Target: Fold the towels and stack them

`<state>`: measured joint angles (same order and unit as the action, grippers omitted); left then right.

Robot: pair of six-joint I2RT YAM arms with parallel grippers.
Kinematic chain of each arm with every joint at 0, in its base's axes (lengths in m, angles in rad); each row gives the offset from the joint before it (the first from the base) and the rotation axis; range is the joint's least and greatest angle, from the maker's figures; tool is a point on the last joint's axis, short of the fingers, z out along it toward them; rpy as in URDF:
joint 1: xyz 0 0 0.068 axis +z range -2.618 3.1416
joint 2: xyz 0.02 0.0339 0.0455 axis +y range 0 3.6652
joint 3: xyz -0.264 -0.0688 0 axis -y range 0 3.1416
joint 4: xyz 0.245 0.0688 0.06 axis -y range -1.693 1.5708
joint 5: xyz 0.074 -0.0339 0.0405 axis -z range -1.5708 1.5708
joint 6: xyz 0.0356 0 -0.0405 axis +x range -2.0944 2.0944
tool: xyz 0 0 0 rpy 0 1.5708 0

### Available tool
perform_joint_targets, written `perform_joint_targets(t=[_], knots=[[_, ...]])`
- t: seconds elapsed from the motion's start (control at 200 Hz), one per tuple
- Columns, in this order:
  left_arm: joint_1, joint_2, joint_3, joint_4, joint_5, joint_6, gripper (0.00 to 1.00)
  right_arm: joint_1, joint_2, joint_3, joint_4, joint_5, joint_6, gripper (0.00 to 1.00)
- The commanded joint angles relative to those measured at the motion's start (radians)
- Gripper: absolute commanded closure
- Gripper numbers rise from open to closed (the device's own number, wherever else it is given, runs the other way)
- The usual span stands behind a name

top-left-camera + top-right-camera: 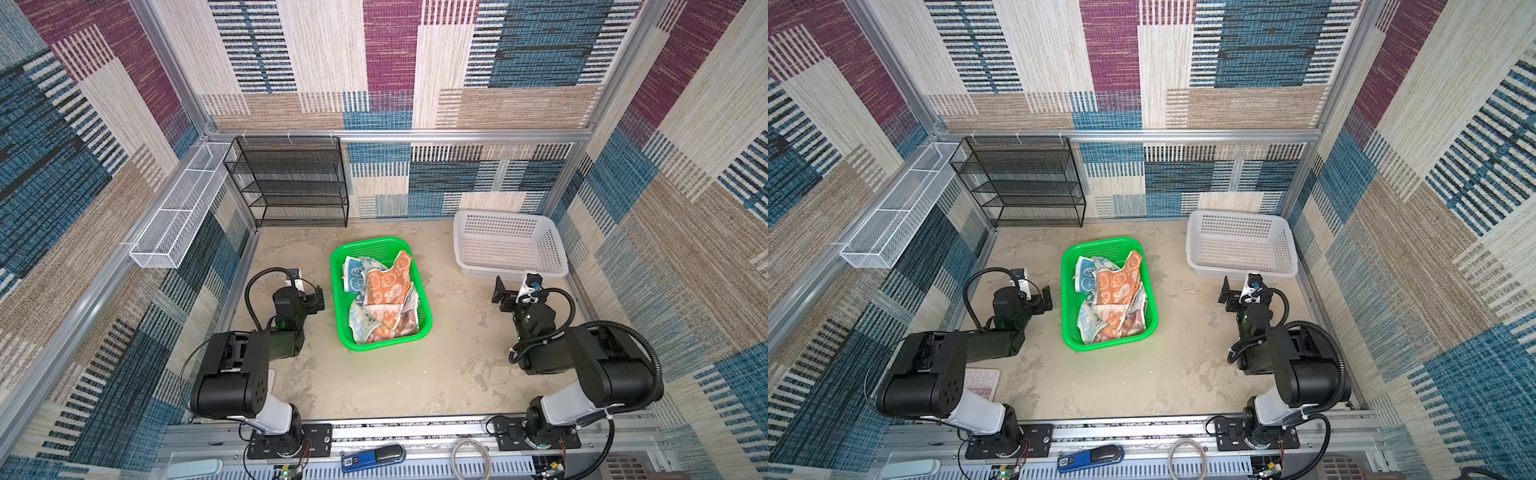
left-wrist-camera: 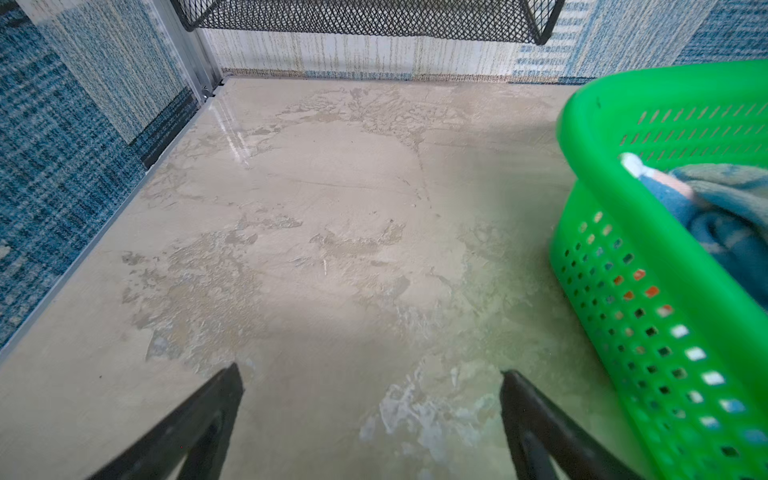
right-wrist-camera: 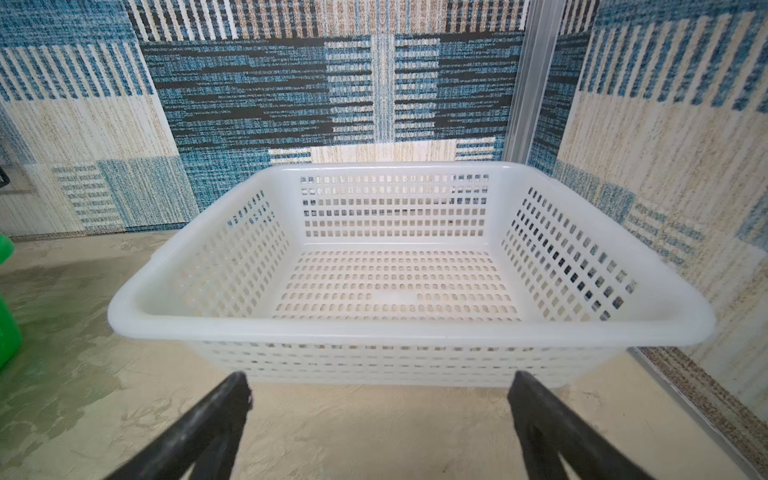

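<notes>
Left wrist view looks down past the left tool [image 2: 370,371] — its two black fingers stand wide apart with only bare bench [image 2: 332,249] between them, gripping nothing. In both top views the left arm [image 1: 232,374] rises from its base at the lower left of the frame, folds at the elbow and reaches up-frame. Its wrist is turned so the tool sits just beside the left rim of the green basket [image 1: 334,291], apart from it.

The towels lie crumpled in that basket at the centre of the frame. The blue towel [image 1: 355,279] is toward the basket's upper left. The orange towel [image 1: 388,282] is draped over the middle and up toward the upper right corner. The whitish towel [image 1: 360,326] is bunched at the lower end. None is folded.

On the right of the frame the right arm [image 1: 598,365] takes much the same pose, folded and reaching up-frame. The right tool [image 3: 380,375] is held over the bench just short of the near rim of the white basket [image 3: 399,332] — fingers spread wide, empty, and clear of the basket.
</notes>
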<state>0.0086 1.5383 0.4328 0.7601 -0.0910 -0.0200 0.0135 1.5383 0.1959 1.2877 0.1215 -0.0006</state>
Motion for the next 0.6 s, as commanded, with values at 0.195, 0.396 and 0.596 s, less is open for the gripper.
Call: perform_joint_targets(t=[0.195, 0.396, 0.596], knots=[[0.005, -0.002, 0.004, 0.031, 0.021, 0.020, 0.01, 0.001, -0.001, 0.000, 0.025, -0.015, -0.001, 0.01], [0.005, -0.002, 0.004, 0.031, 0.020, 0.020, 0.01, 0.001, 0.000, 0.002, 0.022, -0.016, 0.001, 0.01], [0.007, -0.001, 0.004, 0.031, 0.023, 0.019, 0.01, -0.001, -0.001, 0.006, 0.016, -0.019, 0.001, 0.01]])
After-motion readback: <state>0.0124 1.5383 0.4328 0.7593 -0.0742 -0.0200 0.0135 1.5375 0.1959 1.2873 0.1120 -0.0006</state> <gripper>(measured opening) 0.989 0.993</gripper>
